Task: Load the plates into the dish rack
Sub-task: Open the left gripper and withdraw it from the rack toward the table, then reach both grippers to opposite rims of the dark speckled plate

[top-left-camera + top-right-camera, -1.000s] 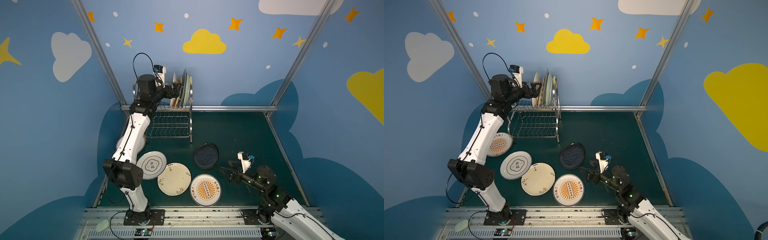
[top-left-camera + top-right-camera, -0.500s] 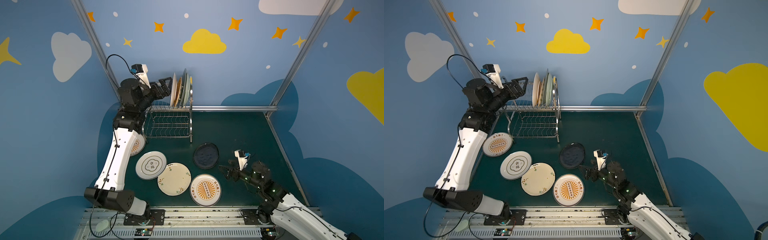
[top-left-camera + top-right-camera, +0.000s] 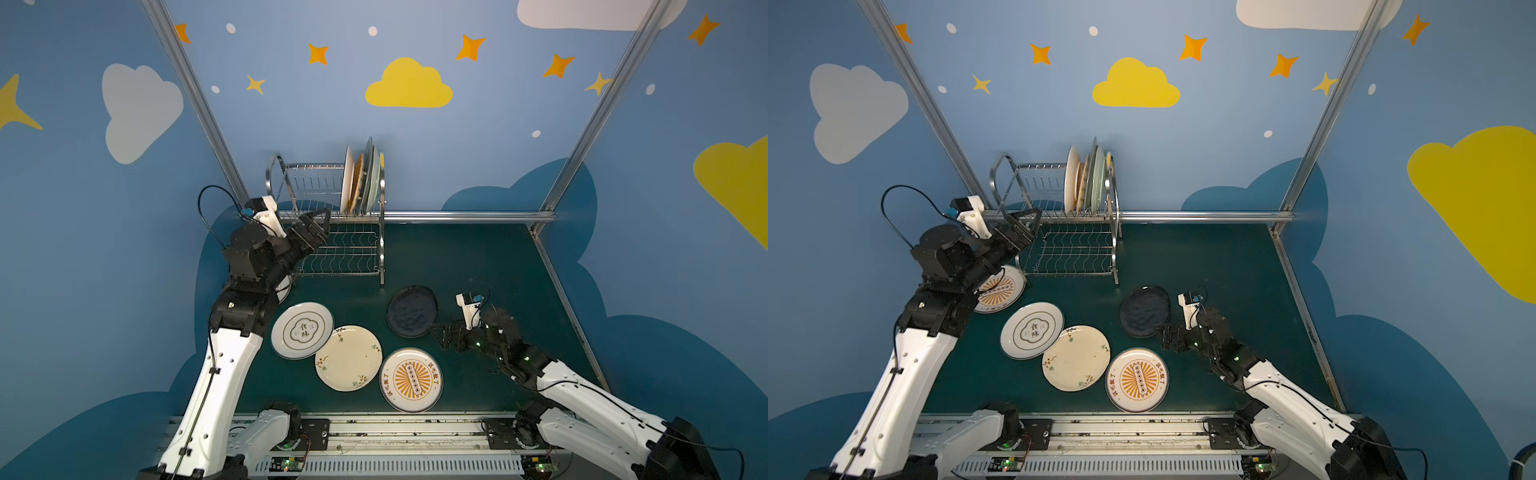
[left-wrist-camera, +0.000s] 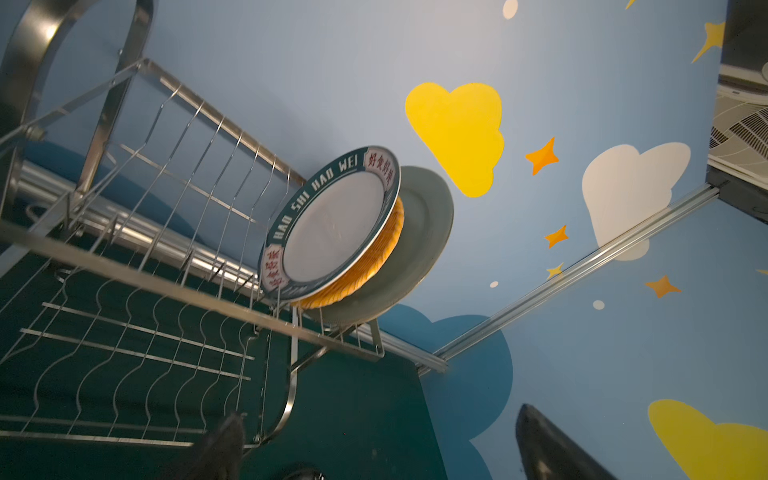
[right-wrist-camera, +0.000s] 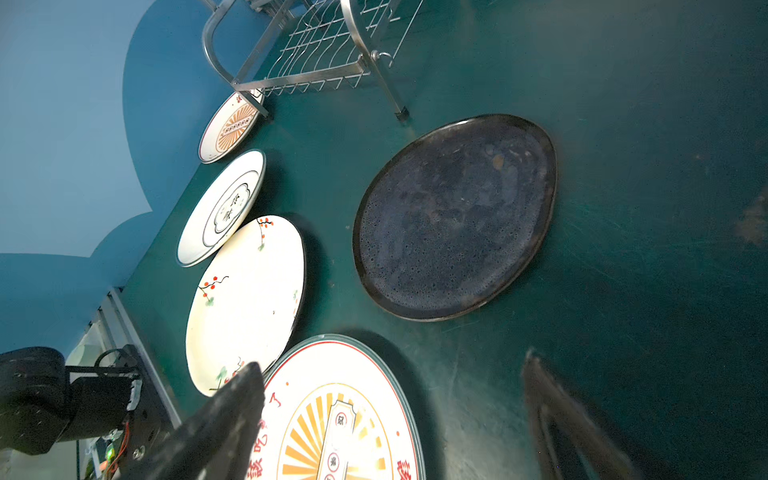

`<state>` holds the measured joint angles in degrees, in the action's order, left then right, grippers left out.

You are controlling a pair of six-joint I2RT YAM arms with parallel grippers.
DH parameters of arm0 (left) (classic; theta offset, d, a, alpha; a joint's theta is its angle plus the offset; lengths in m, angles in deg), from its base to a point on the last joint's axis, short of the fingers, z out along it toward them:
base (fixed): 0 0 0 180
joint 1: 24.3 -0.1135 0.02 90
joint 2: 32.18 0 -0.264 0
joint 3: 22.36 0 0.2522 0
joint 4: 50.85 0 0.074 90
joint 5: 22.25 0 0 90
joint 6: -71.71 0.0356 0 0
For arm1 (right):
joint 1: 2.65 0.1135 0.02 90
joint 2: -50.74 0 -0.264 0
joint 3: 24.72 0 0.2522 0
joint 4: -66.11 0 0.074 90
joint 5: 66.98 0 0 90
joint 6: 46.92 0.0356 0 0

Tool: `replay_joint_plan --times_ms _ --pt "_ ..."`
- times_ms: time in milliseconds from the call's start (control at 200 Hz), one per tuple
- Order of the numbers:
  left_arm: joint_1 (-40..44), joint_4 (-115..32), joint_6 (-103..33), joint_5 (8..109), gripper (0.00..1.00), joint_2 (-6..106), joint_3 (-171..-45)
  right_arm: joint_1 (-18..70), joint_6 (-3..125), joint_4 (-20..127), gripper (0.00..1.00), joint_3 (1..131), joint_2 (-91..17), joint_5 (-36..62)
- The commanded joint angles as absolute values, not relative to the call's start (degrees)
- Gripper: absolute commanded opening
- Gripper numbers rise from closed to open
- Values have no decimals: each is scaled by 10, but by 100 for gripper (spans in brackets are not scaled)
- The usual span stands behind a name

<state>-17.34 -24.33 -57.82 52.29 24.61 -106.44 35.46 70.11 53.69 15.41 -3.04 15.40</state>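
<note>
**A:** Where do we stand?

**B:** Four plates stand upright at one end of the dish rack's (image 3: pixel 380 237) upper tier. We can make out the teal-rimmed plate (image 4: pixel 332 224), the yellow woven plate (image 4: pixel 388 245) and a pale green plate (image 4: pixel 430 232). Five plates lie flat on the desk (image 3: pixel 478 257): the black plate (image 3: pixel 411 311), the cloud-emblem plate (image 3: pixel 302 330), the cream floral plate (image 3: pixel 348 358), a sunburst plate (image 3: pixel 410 379), and a second sunburst plate (image 3: pixel 998 289) at the rack's foot, partly under the left arm.

**A:** And our end effectors?

**B:** Both are spread wide and empty. The left end effector (image 3: pixel 322 219) hangs close to the rack's front rail. The right end effector (image 3: pixel 437 337) sits low, just beside the black plate's rim.

**A:** What worries us?

**B:** A flat plate offers little rim to pinch, so we could skate over the black plate or shove it into the sunburst plate. The floral plate touches its neighbours, so lifting one may drag another. If our left arm bumps the rack, the upright plates, which lean together, could topple. And we may clip the rack's leg fishing out that second sunburst plate.
</note>
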Motion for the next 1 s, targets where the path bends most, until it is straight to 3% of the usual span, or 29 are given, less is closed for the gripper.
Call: replay_joint_plan --times_ms 0,305,496,796,996 --pt "-175 -246 -601 514 100 193 -1021 341 716 538 94 179 -57 156" --pt "-174 -187 -591 457 100 92 -890 279 754 552 92 205 -151 93" --pt "-168 -259 -643 384 100 81 -773 267 772 532 86 247 -228 71" --pt "-73 -348 -654 421 100 225 -701 233 757 416 78 377 -388 -45" --pt "-38 -409 -627 422 99 366 -711 225 768 448 74 372 -424 -55"
